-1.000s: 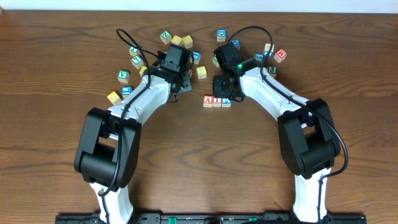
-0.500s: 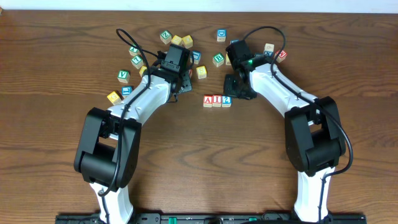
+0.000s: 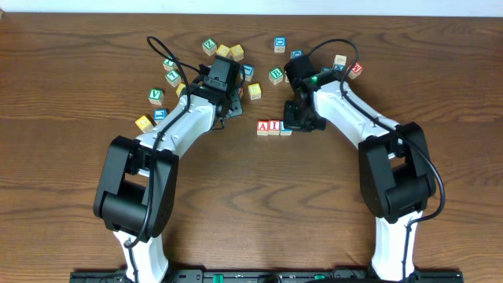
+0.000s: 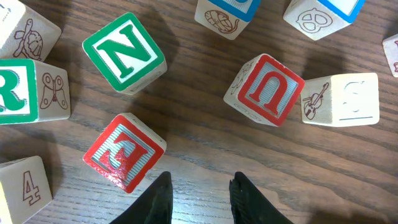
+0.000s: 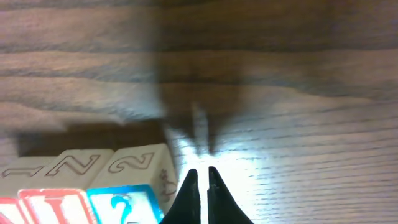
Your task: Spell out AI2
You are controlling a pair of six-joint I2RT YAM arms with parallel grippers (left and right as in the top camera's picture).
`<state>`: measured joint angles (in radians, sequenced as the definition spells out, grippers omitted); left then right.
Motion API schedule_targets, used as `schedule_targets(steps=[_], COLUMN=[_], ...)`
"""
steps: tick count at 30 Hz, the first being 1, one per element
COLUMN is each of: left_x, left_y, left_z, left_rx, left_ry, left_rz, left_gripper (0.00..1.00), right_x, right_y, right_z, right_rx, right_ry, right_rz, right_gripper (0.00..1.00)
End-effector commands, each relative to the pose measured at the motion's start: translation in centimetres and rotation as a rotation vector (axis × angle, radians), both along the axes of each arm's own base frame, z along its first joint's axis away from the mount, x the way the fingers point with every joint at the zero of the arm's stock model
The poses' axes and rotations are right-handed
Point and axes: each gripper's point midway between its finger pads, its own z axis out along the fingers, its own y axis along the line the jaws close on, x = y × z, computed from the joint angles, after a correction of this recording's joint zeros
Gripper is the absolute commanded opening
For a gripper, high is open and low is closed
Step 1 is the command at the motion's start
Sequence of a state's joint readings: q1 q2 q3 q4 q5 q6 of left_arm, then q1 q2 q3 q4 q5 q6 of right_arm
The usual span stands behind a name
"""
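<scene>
The brown wood-grain worktop carries everything. No tray, box or other container shows in any view, so nothing is held inside anything. Every block sits straight on the wood.

The task looks all but finished. Near the middle of the worktop three small wooden cubes stand side by side in one line, touching. They are the red-lettered A cube, the red-edged I cube and the blue-lettered 2 cube, and from the overhead view they read A, I, 2. As far as I can judge, what is left is for the right arm to move off and perhaps for the line to be squared up. The overhead view is too small to show whether the 2 sits perfectly flush.

The spare wooden letter cubes lie scattered along the far side, well apart from the word. Among them are the green N cube, the red U cube and the red E cube.

The right fingers are pressed together with nothing between them, low over the worktop just beside the 2 cube. The left fingers stand apart and empty, over bare wood amid the spares.
</scene>
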<state>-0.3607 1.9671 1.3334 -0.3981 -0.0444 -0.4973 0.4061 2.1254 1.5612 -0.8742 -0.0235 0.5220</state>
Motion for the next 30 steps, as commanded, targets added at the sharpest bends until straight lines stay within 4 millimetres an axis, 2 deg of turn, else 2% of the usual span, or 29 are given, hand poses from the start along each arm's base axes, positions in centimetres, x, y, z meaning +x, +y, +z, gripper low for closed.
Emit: schedule_targets(steps=[1, 12, 19, 24, 30], left_x=[0.0, 0.0, 0.0, 0.0, 0.0], left_y=[0.4, 0.4, 0.4, 0.4, 0.4], left_z=[0.6, 0.6, 0.6, 0.6, 0.6], left_rx=[0.017, 0.017, 0.017, 0.017, 0.017], left_ry=[-0.014, -0.014, -0.014, -0.014, -0.014], left_rz=[0.004, 0.004, 0.004, 0.004, 0.005], left_gripper=[0.31, 0.31, 0.31, 0.31, 0.31], right_x=[-0.3, -0.5, 0.6, 1.8, 3.2], right_y=[1.0, 1.5, 0.3, -0.3, 0.2], right_z=[1.2, 1.2, 1.4, 2.6, 5.1], right_rx=[0.028, 0.027, 0.005, 0.012, 0.025], right_ry=[-0.015, -0.018, -0.052, -0.096, -0.168], right_rz=[0.004, 0.016, 0.018, 0.054, 0.115], right_gripper=[0.02, 0.04, 0.04, 0.04, 0.04])
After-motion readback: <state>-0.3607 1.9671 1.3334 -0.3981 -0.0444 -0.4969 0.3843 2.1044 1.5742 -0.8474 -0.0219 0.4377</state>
